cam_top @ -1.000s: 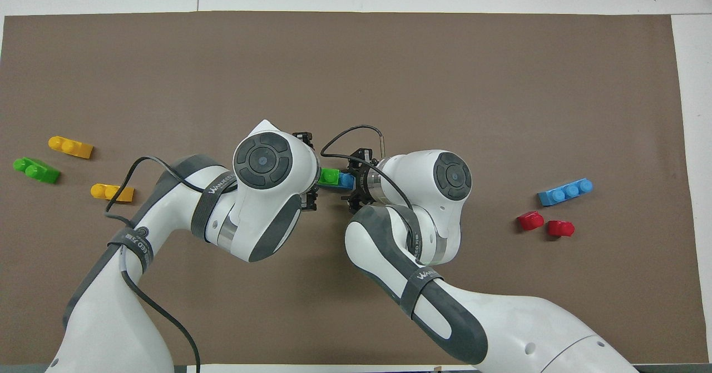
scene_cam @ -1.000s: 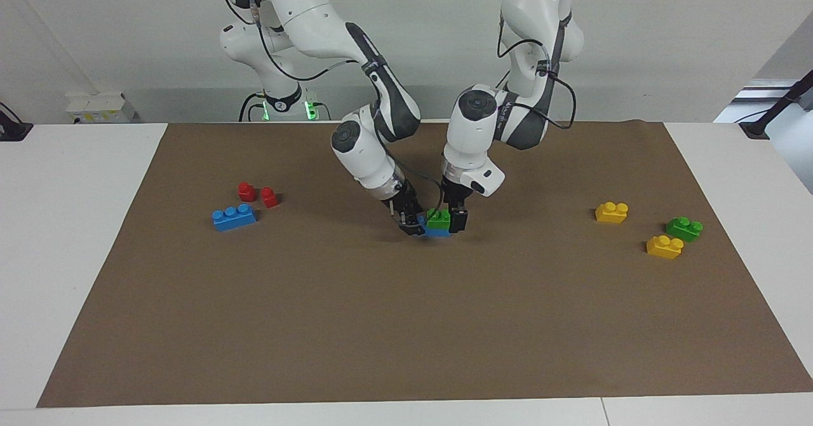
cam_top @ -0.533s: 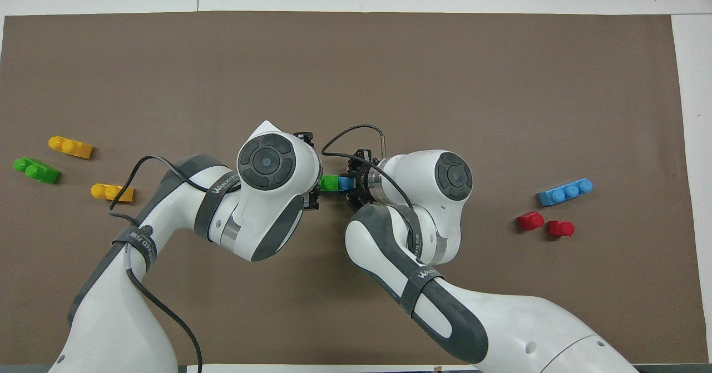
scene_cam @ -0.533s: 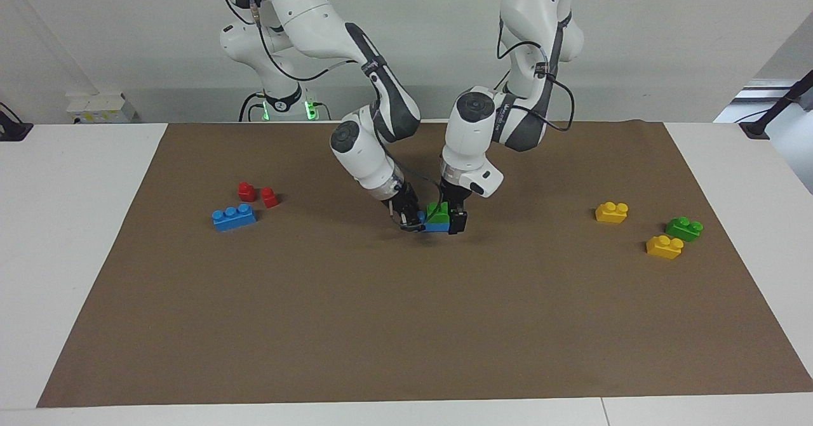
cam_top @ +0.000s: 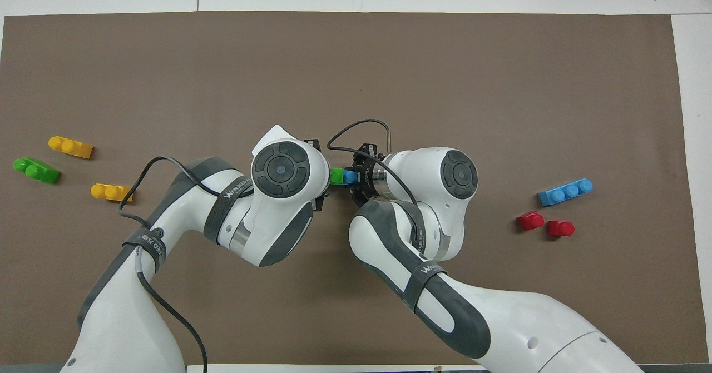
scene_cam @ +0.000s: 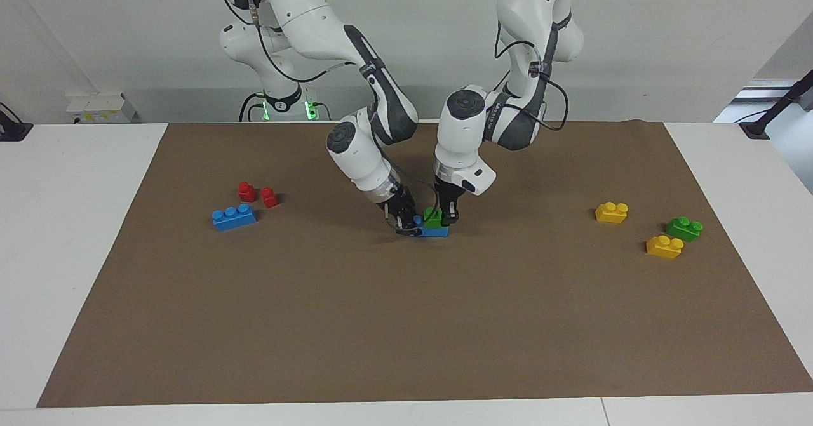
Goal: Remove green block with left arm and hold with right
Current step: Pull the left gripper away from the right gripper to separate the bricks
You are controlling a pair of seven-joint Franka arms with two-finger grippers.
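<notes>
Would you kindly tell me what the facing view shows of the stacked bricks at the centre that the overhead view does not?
Facing view only: the green block sits on top of a blue brick, with the left claw and right claw down at the stack from either end.

Overhead view only: the wrists cover most of the stack; just a green and a blue sliver show side by side.

Both: the loose bricks lie untouched toward each end of the brown mat.
</notes>
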